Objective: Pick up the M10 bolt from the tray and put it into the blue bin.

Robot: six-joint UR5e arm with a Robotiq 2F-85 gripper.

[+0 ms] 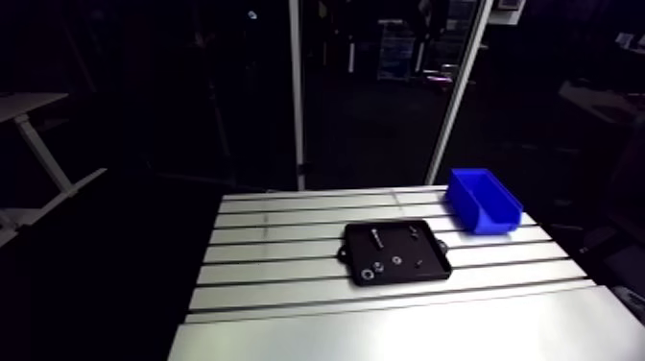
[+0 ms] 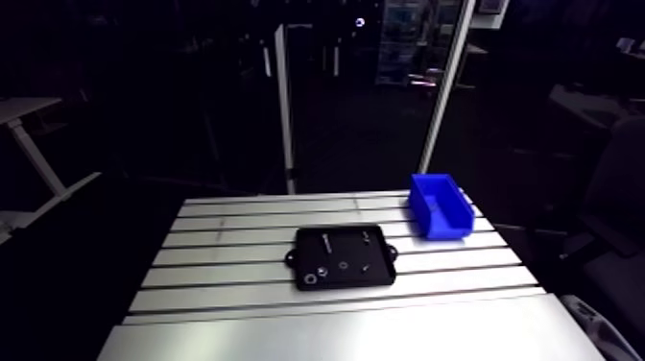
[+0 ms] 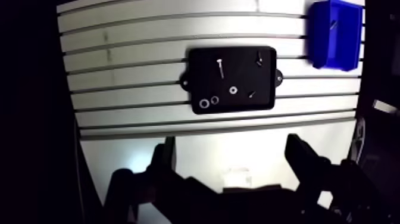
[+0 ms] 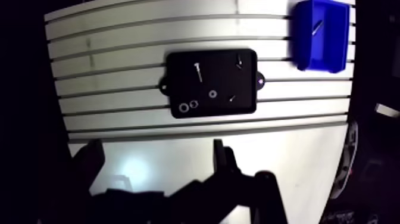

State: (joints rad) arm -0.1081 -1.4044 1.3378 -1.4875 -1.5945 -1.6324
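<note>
Here, tray (image 3: 239, 72) near blue bin (image 3: 315, 37).

Wrist view: gripper (image 3: 233, 161) jaws spread wide; black tray (image 3: 241, 74) ahead on slotted worktop (image 3: 131, 71). In it, pale bolt (image 3: 221, 67) at 11 o'clock. At tray's 2 o'clock, apart, blue bin (image 3: 348, 44) holding slim pale piece (image 3: 332, 25).

I am seeing light from above falling on the slotted aluminium table (image 1: 288, 288), which is glowing pale while everything around it is lying in darkness. In the wrist view glare is washing out the near table surface, the black two-finger gripper (image 3: 233, 149) is showing only as a silhouette, and straight edges are bending near the borders.
</note>
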